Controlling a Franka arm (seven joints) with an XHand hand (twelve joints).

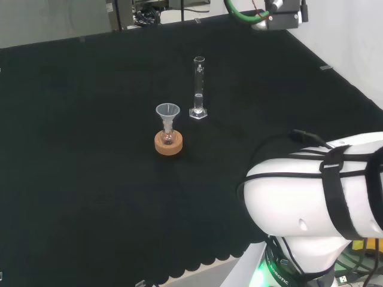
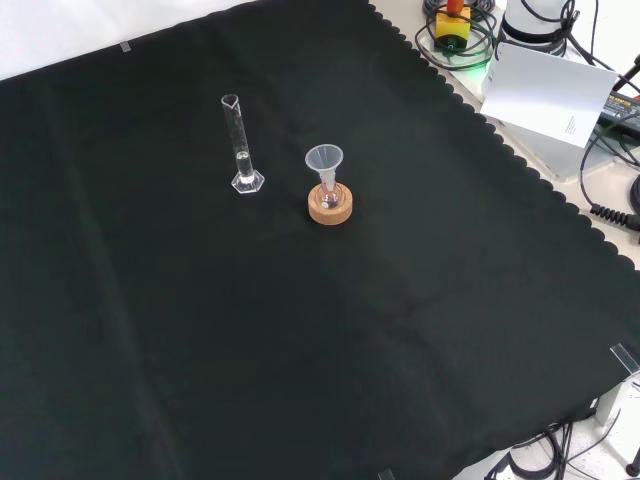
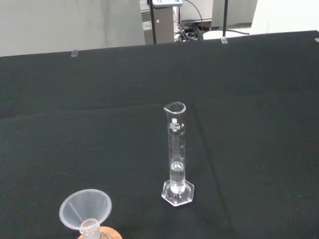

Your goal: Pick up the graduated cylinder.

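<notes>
A clear glass graduated cylinder (image 1: 198,88) stands upright on its hexagonal foot near the middle of the black cloth. The front view has the cylinder (image 2: 241,146) left of the funnel, and in the wrist view the cylinder (image 3: 176,154) stands free with nothing touching it. A little clear liquid sits in its lower part.
A small flask with a clear funnel (image 1: 168,113) in its neck rests on a cork ring (image 1: 167,143), close beside the cylinder. The arm's white link (image 1: 323,191) fills the head view's lower right. Cables and a white box (image 2: 550,90) lie beyond the cloth's scalloped edge.
</notes>
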